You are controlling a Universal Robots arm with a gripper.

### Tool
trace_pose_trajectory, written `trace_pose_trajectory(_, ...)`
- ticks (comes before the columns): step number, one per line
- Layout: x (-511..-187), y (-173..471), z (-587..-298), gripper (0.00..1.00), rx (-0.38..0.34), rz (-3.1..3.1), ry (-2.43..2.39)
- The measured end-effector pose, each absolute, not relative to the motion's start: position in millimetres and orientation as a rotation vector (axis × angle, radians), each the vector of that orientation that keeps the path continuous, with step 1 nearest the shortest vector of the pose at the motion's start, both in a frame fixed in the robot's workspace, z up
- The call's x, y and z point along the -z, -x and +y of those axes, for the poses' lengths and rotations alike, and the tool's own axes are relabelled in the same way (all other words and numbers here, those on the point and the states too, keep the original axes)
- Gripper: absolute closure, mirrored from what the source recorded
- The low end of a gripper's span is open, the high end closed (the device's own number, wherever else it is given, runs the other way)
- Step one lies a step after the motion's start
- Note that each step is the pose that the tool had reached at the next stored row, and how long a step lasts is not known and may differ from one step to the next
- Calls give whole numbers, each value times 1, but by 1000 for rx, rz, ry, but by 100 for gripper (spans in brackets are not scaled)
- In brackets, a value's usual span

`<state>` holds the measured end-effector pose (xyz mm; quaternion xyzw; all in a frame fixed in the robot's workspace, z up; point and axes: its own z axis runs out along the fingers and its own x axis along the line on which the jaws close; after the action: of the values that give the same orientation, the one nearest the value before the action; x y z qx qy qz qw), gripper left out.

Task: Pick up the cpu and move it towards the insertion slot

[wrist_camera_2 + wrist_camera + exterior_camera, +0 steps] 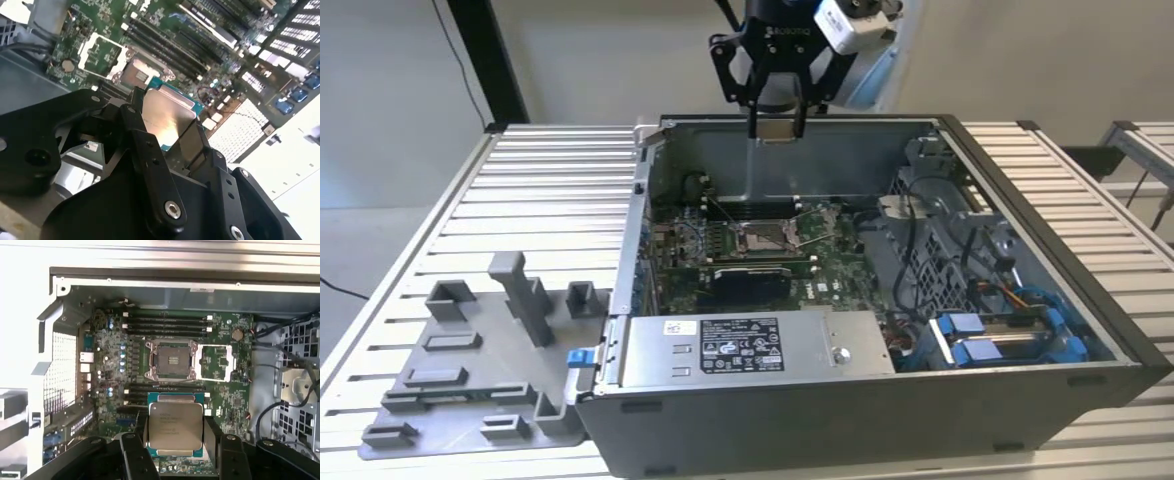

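My gripper (pixel 775 128) hangs above the back wall of the open computer case and is shut on the cpu (pixel 777 131). In both wrist views the cpu (pixel 176 426) (pixel 165 116) shows its pale silvery top and thin green edge, clamped on two opposite sides between the black fingers (pixel 141 440). The insertion slot (pixel 761 237) (pixel 169 359) (pixel 138 75) sits on the green motherboard, a silver frame with a dark centre. Its metal load plate (pixel 216 362) is flipped open beside it. The cpu is held well above the board, apart from the slot.
The case walls (pixel 787 160) ring the board. Memory slots (pixel 165 322) lie beside the socket. A silver power-supply box (pixel 734 345) sits at the case front, with cables and blue drive bays (pixel 1001 335) at the exterior view's right. A grey fixture (pixel 480 370) lies on the slatted table.
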<state>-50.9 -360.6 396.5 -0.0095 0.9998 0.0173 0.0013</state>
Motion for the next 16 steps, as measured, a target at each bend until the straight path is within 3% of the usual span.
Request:
trace_pose_trajectory(10,-395,51,-317,100,-54,3139,30)
trace_pose_trajectory(16,-395,51,-312,100,-54,3139,31)
